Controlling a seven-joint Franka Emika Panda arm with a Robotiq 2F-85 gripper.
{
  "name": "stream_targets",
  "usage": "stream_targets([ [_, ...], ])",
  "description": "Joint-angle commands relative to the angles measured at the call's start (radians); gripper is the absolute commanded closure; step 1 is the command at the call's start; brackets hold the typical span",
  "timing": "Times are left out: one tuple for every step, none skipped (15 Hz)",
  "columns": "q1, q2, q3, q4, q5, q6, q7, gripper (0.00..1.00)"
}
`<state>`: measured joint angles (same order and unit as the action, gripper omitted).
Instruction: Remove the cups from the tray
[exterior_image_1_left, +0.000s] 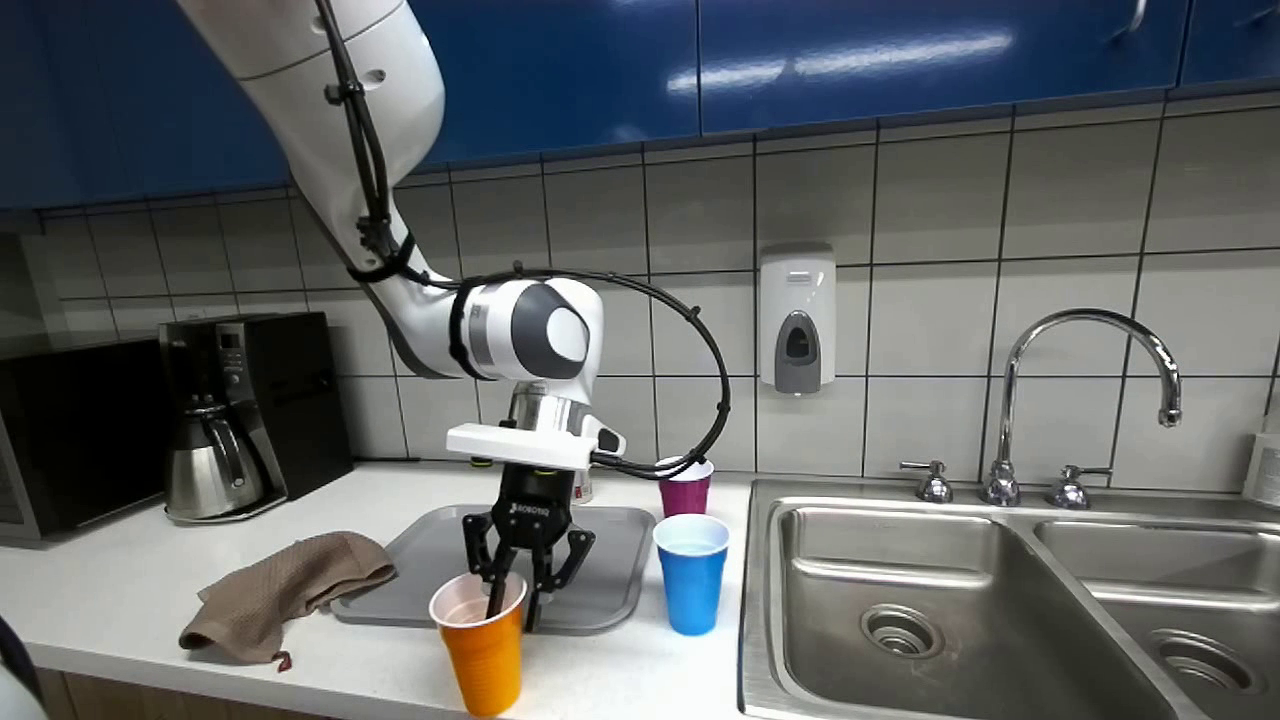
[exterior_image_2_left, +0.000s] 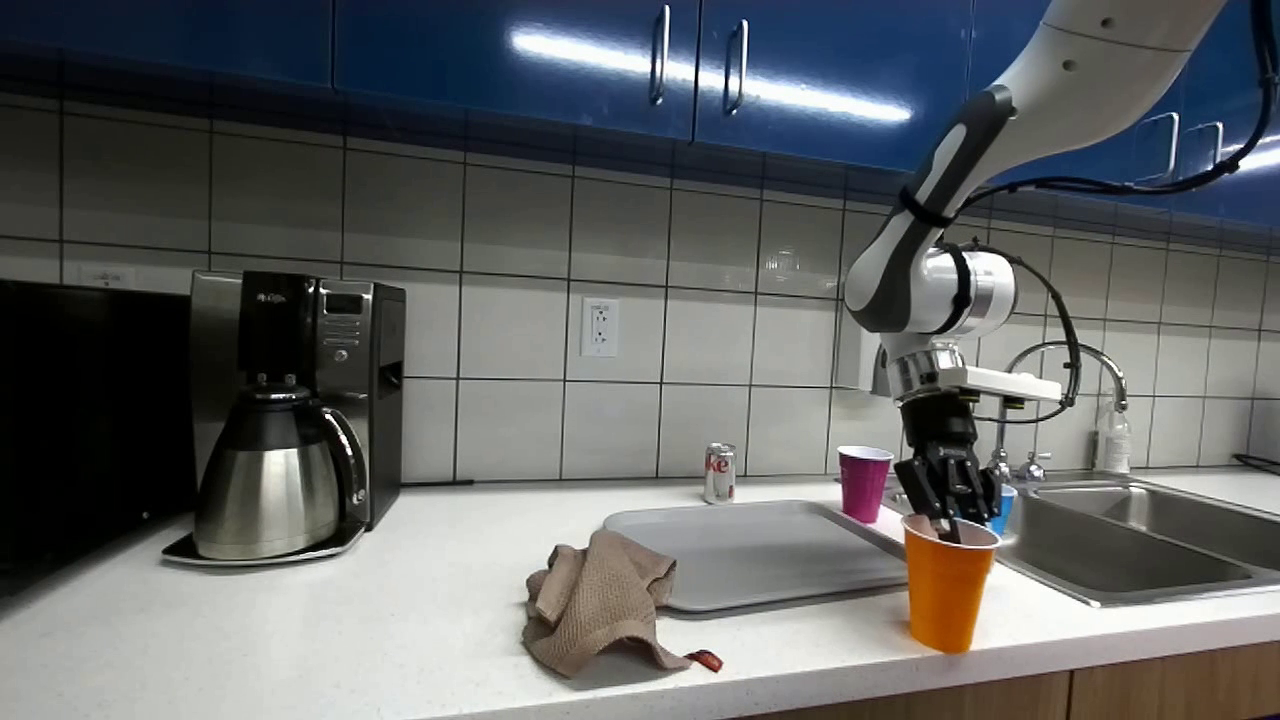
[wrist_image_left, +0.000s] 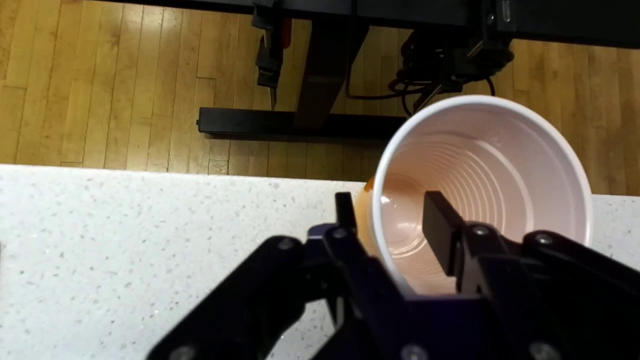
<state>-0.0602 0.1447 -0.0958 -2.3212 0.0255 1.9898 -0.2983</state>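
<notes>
An orange cup (exterior_image_1_left: 485, 665) stands upright near the counter's front edge, beside the tray. It also shows in an exterior view (exterior_image_2_left: 945, 595) and in the wrist view (wrist_image_left: 530, 150). My gripper (exterior_image_1_left: 515, 605) is over this cup and partly open. In the wrist view the fingers (wrist_image_left: 392, 220) straddle the rim, one inside the cup and one outside, with gaps to the wall. A blue cup (exterior_image_1_left: 692, 585) stands right of the tray, partly hidden in an exterior view (exterior_image_2_left: 1004, 508). A purple cup (exterior_image_2_left: 863, 485) stands behind it. The grey tray (exterior_image_2_left: 760, 555) has no cup on it.
A brown cloth (exterior_image_1_left: 290, 595) overlaps the tray's left edge. A soda can (exterior_image_2_left: 719, 473) stands behind the tray. A steel sink (exterior_image_1_left: 762, 600) lies to the right. A coffee maker (exterior_image_2_left: 300, 400) stands at the left. A soap dispenser (exterior_image_1_left: 797, 320) hangs on the wall.
</notes>
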Motion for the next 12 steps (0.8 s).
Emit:
stream_targets([
  [-0.016, -0.001, 0.009, 0.009, -0.005, 0.009, 0.023, 0.26],
  [-0.016, -0.001, 0.009, 0.008, -0.005, 0.010, 0.023, 0.19],
  [-0.016, -0.002, 0.009, 0.008, -0.005, 0.010, 0.024, 0.11],
  [-0.017, -0.002, 0.009, 0.008, -0.005, 0.011, 0.024, 0.04],
  [-0.017, -0.002, 0.009, 0.008, -0.005, 0.011, 0.024, 0.00],
  [-0.017, -0.003, 0.009, 0.008, -0.005, 0.011, 0.024, 0.00],
  [-0.018, -0.006, 0.009, 0.009, -0.003, 0.010, 0.021, 0.00],
  [-0.020, -0.010, 0.008, 0.008, 0.000, 0.009, 0.018, 0.00],
  [-0.021, -0.013, 0.007, 0.008, 0.000, 0.009, 0.017, 0.00],
  [-0.024, -0.017, 0.006, 0.008, 0.001, 0.006, 0.014, 0.00],
  [-0.026, -0.020, 0.004, 0.008, 0.002, 0.004, 0.012, 0.00],
  [-0.029, -0.024, 0.003, 0.009, 0.003, 0.000, 0.009, 0.00],
])
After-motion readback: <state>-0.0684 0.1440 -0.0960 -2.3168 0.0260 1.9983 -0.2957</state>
